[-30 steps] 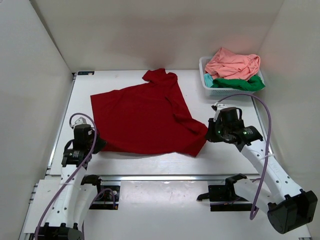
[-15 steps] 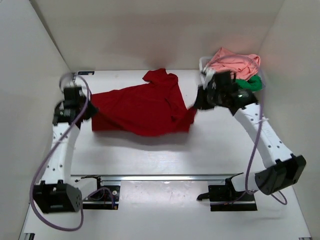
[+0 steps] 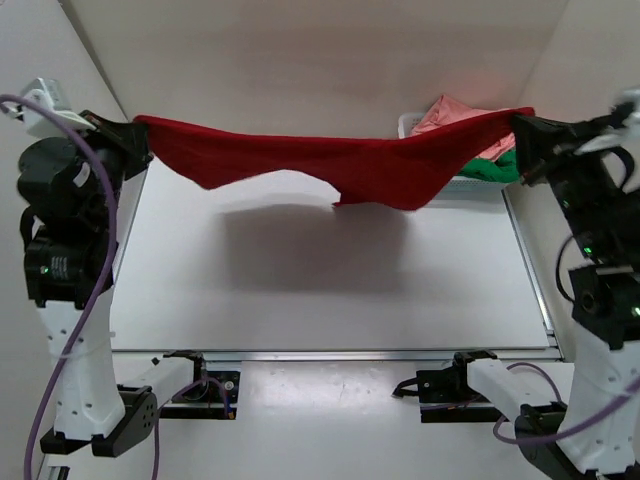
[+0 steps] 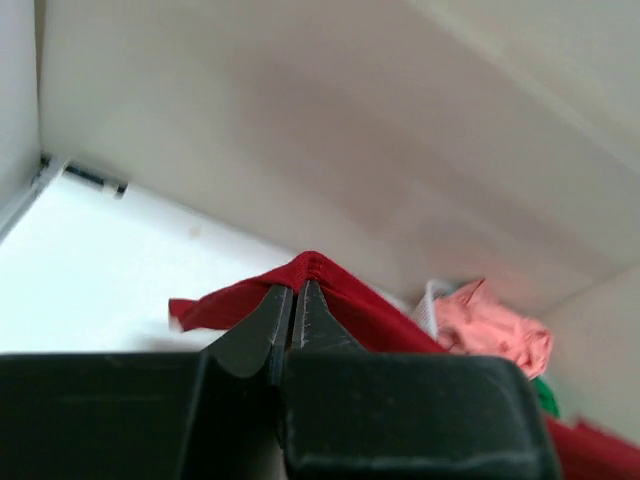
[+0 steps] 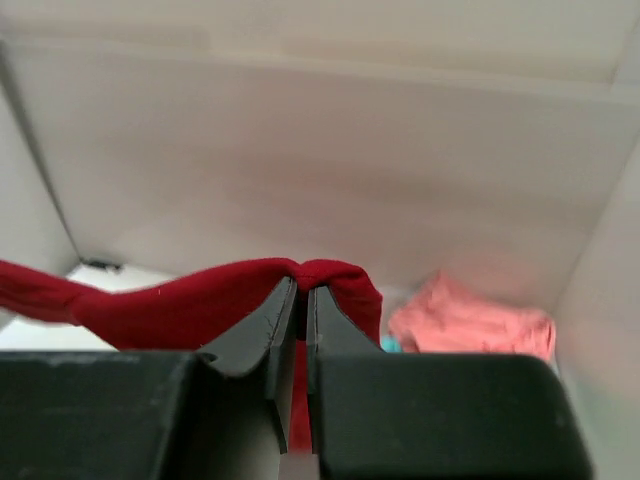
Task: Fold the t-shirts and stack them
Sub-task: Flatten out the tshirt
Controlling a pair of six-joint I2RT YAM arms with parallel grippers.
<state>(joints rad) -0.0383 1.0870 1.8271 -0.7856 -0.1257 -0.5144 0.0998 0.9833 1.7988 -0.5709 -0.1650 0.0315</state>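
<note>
Top view: red shirt [image 3: 330, 165] strung in the air btwn both arms, well above table [image 3: 300, 300], sagging, w/ a flap hanging right of middle. Left gripper [image 3: 138, 135] pinches its left end, right gripper [image 3: 520, 128] its right end. Pink shirt [image 3: 450, 108] & green shirt [image 3: 497, 158] sit in basket [image 3: 405, 122] at far right corner, partly behind the red cloth. Left wrist: jaws nearly touching, thin red fold clamped at tips. Right wrist: jaws tight on a red bunch; blurry pink shirt behind, prob. in the basket.

The t-shirt [image 3: 300, 155] stretches above the table [image 3: 300, 290], with the basket [image 3: 406, 125] behind its right end.
</note>
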